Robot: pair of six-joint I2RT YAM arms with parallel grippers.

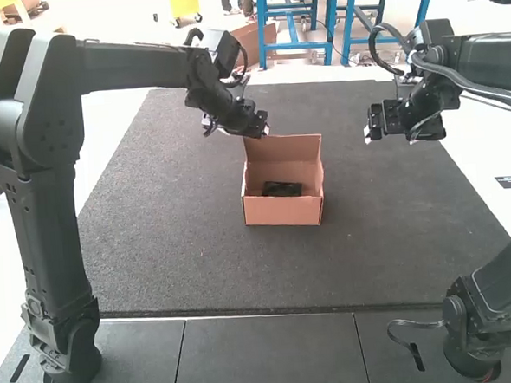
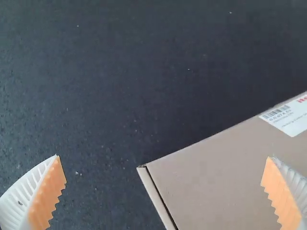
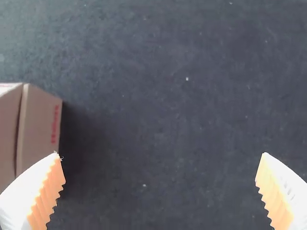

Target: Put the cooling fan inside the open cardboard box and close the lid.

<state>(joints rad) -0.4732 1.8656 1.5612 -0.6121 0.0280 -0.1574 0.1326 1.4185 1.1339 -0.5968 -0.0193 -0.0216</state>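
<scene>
Nearest you, the desk (image 1: pixel 266 356) carries a dark mat (image 1: pixel 154 241). The box (image 1: pixel 283 209) sits open near the mat's middle, and the fan (image 1: pixel 282 188) already lies inside on its floor (a dark shape, little detail to make out). The lid (image 1: pixel 283 151) stands upright along the box's far side. The left gripper (image 1: pixel 253 127) hangs just above the lid's left corner, spread wide over it. The right gripper (image 1: pixel 373 122) is off to the box's right, above the mat, likewise spread wide and holding nothing.
</scene>
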